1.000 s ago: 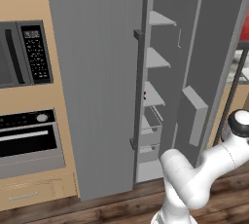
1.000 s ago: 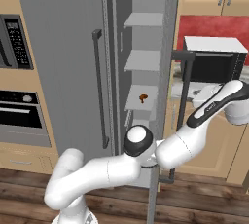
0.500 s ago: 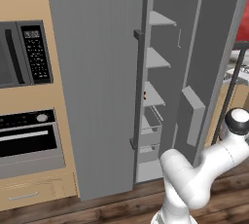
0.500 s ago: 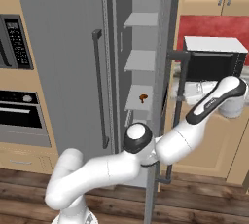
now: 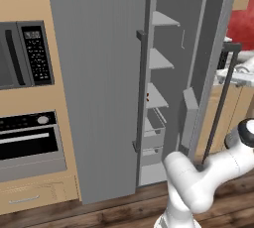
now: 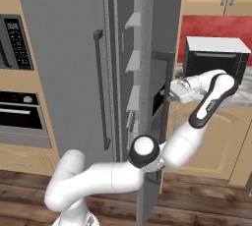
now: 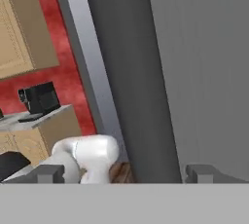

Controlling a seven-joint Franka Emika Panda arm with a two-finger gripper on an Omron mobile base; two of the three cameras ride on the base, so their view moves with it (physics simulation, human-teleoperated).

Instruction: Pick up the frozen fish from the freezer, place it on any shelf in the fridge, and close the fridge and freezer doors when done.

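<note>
One of the grey doors stands partly open on the tall side-by-side unit, the fridge door [image 5: 106, 83] shut at the left and the freezer door [image 6: 160, 92] edge-on at the right. The frozen fish cannot be made out. Between the doors the freezer [image 5: 161, 98] shows short pale shelves [image 5: 159, 58] and a clear drawer [image 5: 154, 130]; a small orange-brown speck [image 5: 148, 96] sits at the fridge door's edge. The fingers [image 7: 125, 173] are spread wide and grasp nothing, held against the freezer door's outer face near its bar handle [image 6: 167, 80]. Further right lie a black microwave [image 6: 214, 58] on a worktop [image 6: 241, 97] and a red wall [image 6: 216, 26]. At the far left is a built-in oven [image 5: 30, 138].
</note>
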